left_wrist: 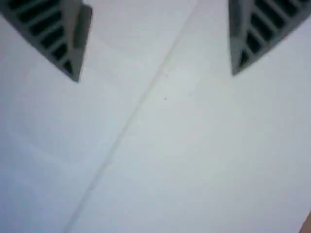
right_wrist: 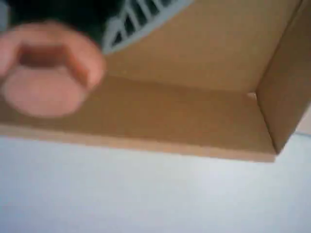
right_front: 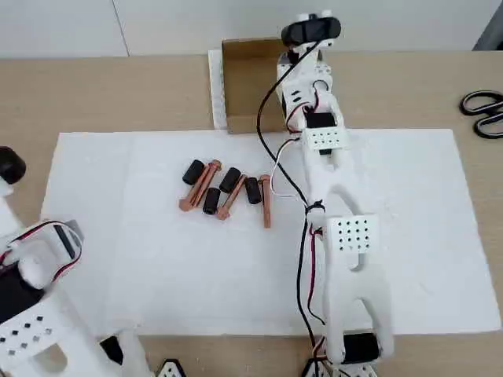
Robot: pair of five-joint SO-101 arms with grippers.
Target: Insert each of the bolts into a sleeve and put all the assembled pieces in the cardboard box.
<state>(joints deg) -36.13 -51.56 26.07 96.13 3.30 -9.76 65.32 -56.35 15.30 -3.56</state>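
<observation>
- Wooden tabletop with a white sheet spread over most of it. From where I stand, all the loose parts not in the right hand lie on that sheet.
- At the near left corner the left hand hangs over bare sheet, fingers spread wide, nothing between them.
- A little left of the sheet's middle lie the copper-coloured bolts and the short black sleeves. They are jumbled close and lying flat, several of them touching.
- The bolts look like stiff, smooth metal, light and likely to roll. I'd take one across the shank just below the head, so the tip stays free to enter a sleeve.
- The sleeves are stubby cylinders of a material I can't tell. They are best pinched across the barrel, with both ends of the bore left clear. Packed this tight, a grab at one may shove its neighbour.
- At the far edge of the sheet stands the cardboard box, open on top, with the right hand at its right wall.
- That hand is closed on a bolt, head toward the wrist camera, held over the box. A dark shape sits behind the head, and I take it for a sleeve.
- Scissors lie by the right edge of the tabletop, well apart.
</observation>
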